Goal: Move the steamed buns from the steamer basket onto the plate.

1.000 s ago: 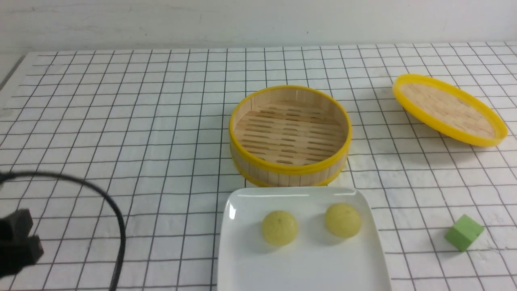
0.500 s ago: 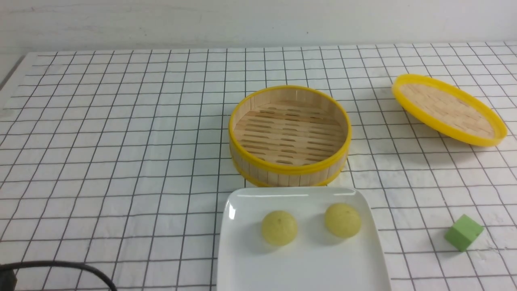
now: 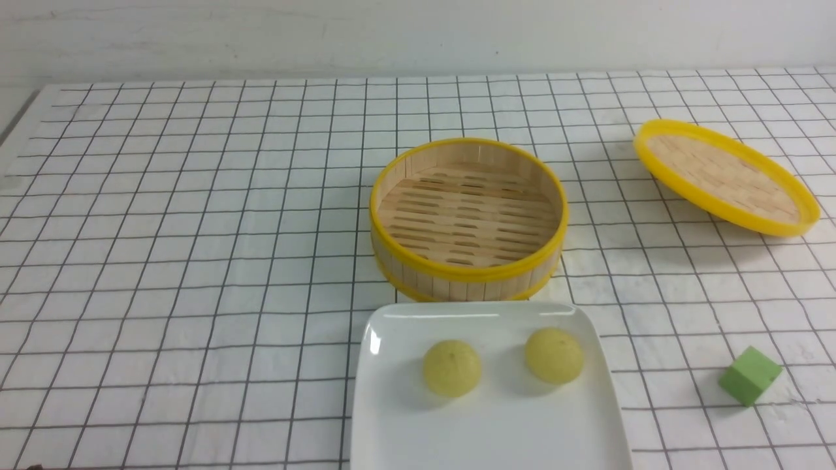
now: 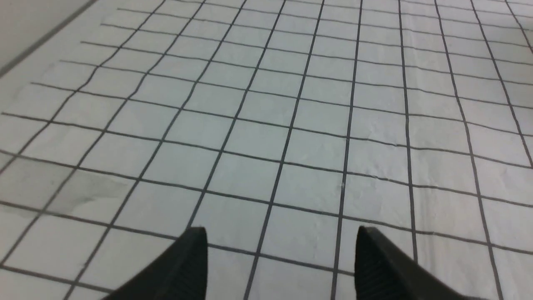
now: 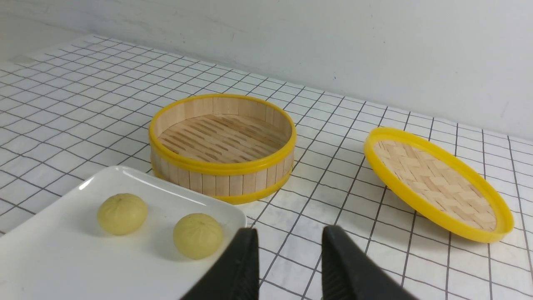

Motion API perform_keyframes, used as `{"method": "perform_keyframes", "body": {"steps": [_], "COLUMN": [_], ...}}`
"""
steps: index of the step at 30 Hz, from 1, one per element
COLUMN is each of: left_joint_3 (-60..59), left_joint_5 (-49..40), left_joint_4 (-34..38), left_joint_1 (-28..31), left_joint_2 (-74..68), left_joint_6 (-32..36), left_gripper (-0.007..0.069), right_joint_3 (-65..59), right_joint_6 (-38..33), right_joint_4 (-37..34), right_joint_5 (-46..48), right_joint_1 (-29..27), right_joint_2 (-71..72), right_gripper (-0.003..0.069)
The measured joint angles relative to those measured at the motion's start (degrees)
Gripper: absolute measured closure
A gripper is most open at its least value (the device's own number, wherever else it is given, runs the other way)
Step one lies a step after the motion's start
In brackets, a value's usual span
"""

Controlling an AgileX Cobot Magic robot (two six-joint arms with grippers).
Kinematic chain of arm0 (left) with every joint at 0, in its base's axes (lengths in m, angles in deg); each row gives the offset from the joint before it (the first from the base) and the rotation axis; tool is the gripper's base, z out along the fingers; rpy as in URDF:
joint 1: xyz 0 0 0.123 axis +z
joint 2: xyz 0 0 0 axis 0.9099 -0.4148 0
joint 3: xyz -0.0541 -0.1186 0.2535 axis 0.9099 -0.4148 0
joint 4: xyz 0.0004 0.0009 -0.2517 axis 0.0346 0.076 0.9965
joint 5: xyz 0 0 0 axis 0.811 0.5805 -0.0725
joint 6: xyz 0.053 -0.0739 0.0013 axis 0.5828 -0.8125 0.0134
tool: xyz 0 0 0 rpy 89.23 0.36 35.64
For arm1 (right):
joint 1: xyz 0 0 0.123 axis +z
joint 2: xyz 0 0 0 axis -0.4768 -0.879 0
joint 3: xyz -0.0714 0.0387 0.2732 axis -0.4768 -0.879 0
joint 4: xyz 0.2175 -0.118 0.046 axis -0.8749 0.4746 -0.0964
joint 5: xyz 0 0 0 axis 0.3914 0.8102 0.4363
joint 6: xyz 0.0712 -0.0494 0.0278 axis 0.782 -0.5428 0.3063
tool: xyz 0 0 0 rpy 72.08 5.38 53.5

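Two pale yellow-green steamed buns (image 3: 452, 367) (image 3: 554, 355) sit side by side on the white plate (image 3: 490, 431) at the front centre. The bamboo steamer basket (image 3: 467, 219) stands just behind the plate with nothing in it. The right wrist view also shows the buns (image 5: 122, 213) (image 5: 198, 235), the plate (image 5: 50, 258) and the basket (image 5: 222, 146). My right gripper (image 5: 289, 237) is open and empty, above the table beside the plate's corner. My left gripper (image 4: 281, 237) is open and empty over bare gridded table. Neither gripper shows in the front view.
The shallow yellow-rimmed woven lid (image 3: 725, 176) leans tilted on the table at the back right; it also shows in the right wrist view (image 5: 437, 183). A green cube (image 3: 750, 375) lies at the front right. A white wall bounds the far edge of the gridded tablecloth (image 3: 196, 228).
The left arm and its black cable have drawn back out of the front view at the lower left. Buns, plate, basket, lid and cube have not moved.
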Motion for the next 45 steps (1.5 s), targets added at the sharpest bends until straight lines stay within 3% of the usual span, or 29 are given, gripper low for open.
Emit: {"method": "perform_keyframes", "body": {"steps": [45], "left_joint_3": [-0.4], "left_joint_5": [1.2], "left_joint_4": [-2.8], "left_joint_1": [0.0], "left_joint_2": [0.1], "left_joint_6": [-0.4], "left_gripper": [0.0144], "right_joint_3": [0.0], "right_joint_6": [0.0], "right_joint_4": [0.0], "right_joint_5": [0.0], "right_joint_1": [0.0], "right_joint_2": [0.0], "right_gripper": [0.0419]}}
